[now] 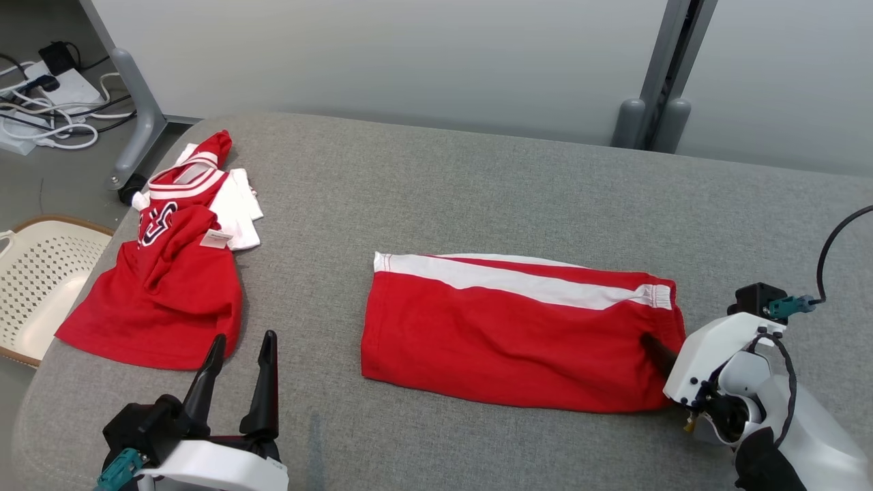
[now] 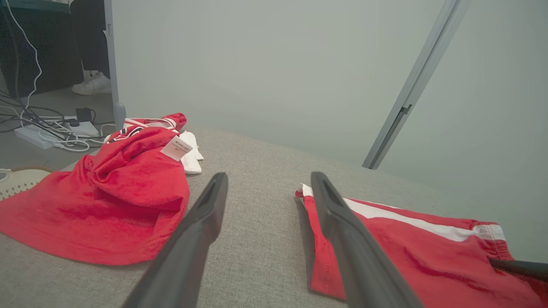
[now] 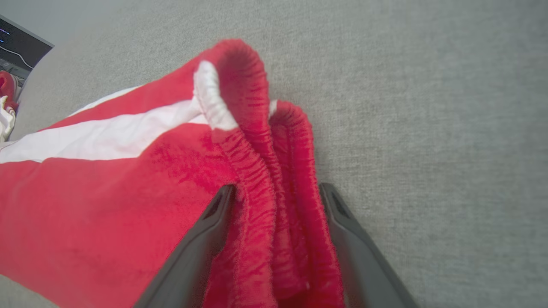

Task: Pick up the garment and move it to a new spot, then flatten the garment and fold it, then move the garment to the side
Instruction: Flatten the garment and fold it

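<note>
Shorts [image 1: 505,334] — red, with a white side stripe — have their gathered elastic waistband [image 3: 257,171] lying between the jaws of the right gripper [image 3: 277,188]. The jaws stand spread wide, one finger on each side of the bunched band, not clamped on it. That straddle seems chosen because the waistband is the thickest, firmest part of the cloth. Closing there would likely catch all the layers at once, so the stack could be dragged or lifted without coming apart. The arm reaches in low from the right edge of the surface [image 1: 477,191], which suits a grip close to the padding.

Outward from there, the shorts lie flat, stripe along their far side, from the middle of the surface toward its right edge. They look doubled over, with two runs of waistband showing side by side. By that look the flattening and folding are done, and what remains is probably the move to the side.

The left gripper [image 1: 244,337] hovers near the front left corner, jaws parted and holding nothing, pointing between the two garments — clear of the work yet near the leg end if help is needed. A red jersey [image 1: 164,293] lies crumpled at the left edge, well apart from the shorts. A pale perforated basket [image 1: 41,273] sits beyond that edge, lower down.
</note>
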Robot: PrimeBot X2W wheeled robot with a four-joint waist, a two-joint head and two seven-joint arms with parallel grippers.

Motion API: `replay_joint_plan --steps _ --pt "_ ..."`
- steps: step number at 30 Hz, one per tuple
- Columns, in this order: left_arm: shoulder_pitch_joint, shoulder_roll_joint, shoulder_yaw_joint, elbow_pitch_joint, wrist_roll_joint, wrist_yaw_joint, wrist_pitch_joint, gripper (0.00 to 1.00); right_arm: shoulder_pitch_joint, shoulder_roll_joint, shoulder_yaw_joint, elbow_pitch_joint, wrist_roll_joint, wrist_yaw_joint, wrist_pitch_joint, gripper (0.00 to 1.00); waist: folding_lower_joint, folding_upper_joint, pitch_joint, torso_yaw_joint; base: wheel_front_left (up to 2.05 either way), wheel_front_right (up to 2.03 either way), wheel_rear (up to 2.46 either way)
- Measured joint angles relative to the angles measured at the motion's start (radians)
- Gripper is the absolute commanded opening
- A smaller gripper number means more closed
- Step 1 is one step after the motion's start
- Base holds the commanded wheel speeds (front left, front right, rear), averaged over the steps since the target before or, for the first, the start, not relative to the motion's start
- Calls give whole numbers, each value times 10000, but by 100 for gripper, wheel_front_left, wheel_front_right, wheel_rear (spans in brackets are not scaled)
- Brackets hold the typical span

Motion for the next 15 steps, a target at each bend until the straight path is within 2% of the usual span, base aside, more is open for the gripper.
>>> replay_joint_plan --steps 1,2,3,4,10,15 --pt "-2 -4 2 13 4 0 0 100 20 6 21 -36 77 0 -4 62 0 0 -12 2 0 0 0" --pt "-6 -8 0 21 19 0 0 100 59 13 33 -77 146 0 -50 37 0 0 -24 -1 0 0 0" --pt "-12 -10 4 27 33 -17 0 100 111 17 46 -117 176 0 -150 13 0 0 -35 -9 0 0 0" --pt "-16 -6 13 33 38 -27 0 100 151 15 67 -150 222 0 -238 0 0 0 -44 -22 0 0 0" --pt "-30 13 0 31 48 -29 0 100 179 -44 173 -447 570 2 -525 0 0 0 -130 -176 0 0 0" --pt "22 56 -35 -6 54 -25 0 100 322 -539 174 -792 1011 4 -407 0 0 0 -265 -368 0 0 0"
